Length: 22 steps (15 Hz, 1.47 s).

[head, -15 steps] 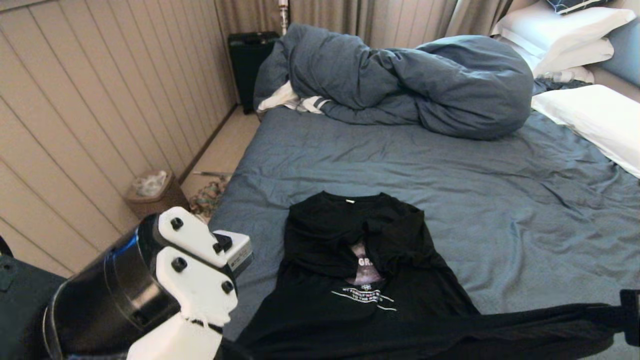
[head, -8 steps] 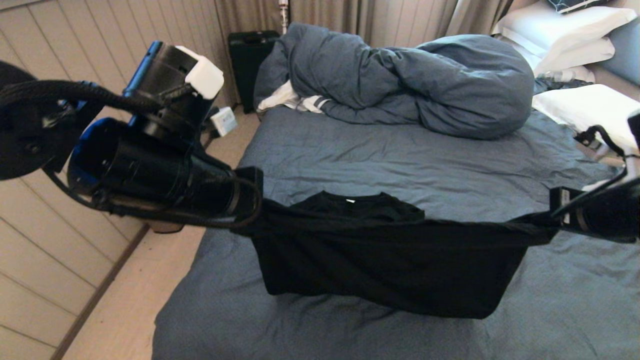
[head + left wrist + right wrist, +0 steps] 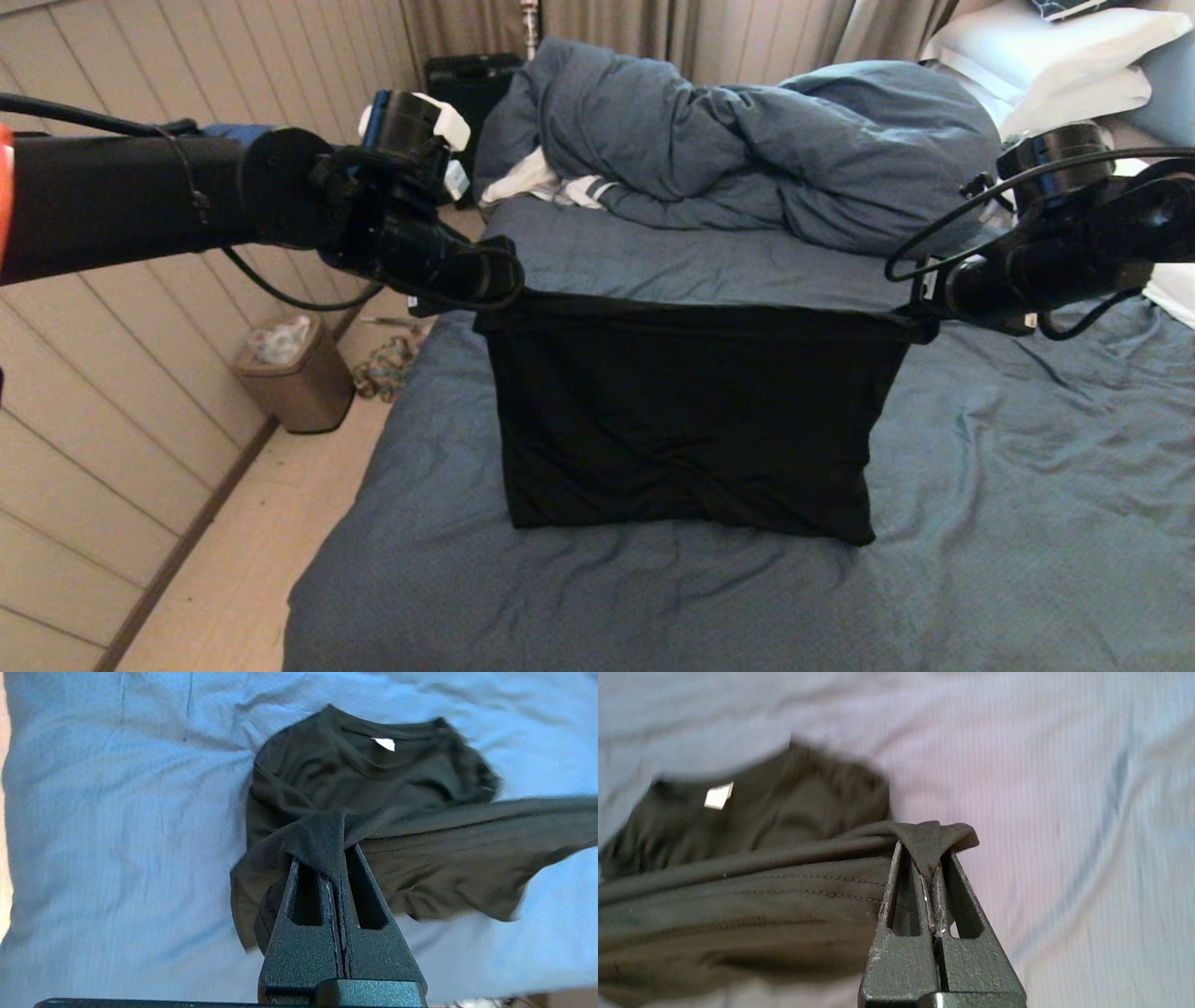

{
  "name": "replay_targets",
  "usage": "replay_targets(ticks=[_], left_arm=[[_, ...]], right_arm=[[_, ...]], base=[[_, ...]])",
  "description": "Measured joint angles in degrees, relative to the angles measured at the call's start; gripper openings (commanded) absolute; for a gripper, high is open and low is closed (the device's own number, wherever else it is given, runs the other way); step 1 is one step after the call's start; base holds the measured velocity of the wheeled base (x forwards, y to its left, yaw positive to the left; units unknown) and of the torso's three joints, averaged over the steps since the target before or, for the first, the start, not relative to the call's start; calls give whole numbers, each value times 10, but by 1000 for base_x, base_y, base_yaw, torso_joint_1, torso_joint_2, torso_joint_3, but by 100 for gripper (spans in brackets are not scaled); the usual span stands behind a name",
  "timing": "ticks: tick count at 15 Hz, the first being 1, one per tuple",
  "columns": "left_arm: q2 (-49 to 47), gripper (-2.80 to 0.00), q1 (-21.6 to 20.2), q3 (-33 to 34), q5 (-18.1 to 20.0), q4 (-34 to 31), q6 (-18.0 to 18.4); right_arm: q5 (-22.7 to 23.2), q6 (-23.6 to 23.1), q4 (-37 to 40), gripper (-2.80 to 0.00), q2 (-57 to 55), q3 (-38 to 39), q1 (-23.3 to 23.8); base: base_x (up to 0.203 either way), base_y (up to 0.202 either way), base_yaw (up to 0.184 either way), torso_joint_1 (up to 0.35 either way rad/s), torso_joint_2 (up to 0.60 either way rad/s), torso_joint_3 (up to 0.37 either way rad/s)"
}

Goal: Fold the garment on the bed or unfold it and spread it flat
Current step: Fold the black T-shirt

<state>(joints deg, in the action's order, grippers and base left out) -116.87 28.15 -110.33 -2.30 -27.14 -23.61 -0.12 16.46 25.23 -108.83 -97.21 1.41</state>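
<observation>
The garment (image 3: 686, 420) hangs like a curtain between the left gripper (image 3: 495, 280) and the right gripper (image 3: 920, 313), blocking the middle of the bed (image 3: 1027, 485). Beyond it the bunched duvet (image 3: 766, 149) seems close. Sheet on both sides lies free.

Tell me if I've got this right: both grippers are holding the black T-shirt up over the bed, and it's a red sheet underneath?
Nearly. The left gripper and right gripper do hold the T-shirt up, but the bed's sheet is blue-grey, not red, as the head view shows.
</observation>
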Motion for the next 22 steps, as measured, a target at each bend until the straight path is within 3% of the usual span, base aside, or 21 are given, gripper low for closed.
replay_targets(ticks=[6,9,11,14,17,22], left_arm=[[-58,-280,-10,-6,1,60,24],[-49,-280,-10,-6,1,46,33],[-26,-280,-10,-5,1,-4,32],[28,-280,-7,26,2,-90,21],[101,-280,12,139,0,-112,8],[244,-280,133,359,-38,-74,-47]], right_arm=[[-23,-3,11,-280,-116,-127,-5],[-23,-3,26,-280,-121,-135,-7],[-22,-2,55,-280,-98,-113,-10],[-19,-3,73,-280,-26,-16,-14],[-17,-5,75,-280,87,130,-26],[-24,-5,79,-280,283,332,-79]], base=[[0,0,0,0,0,0],[0,0,0,0,0,0],[0,0,0,0,0,0],[0,0,0,0,0,0],[0,0,0,0,0,0],[0,0,0,0,0,0]])
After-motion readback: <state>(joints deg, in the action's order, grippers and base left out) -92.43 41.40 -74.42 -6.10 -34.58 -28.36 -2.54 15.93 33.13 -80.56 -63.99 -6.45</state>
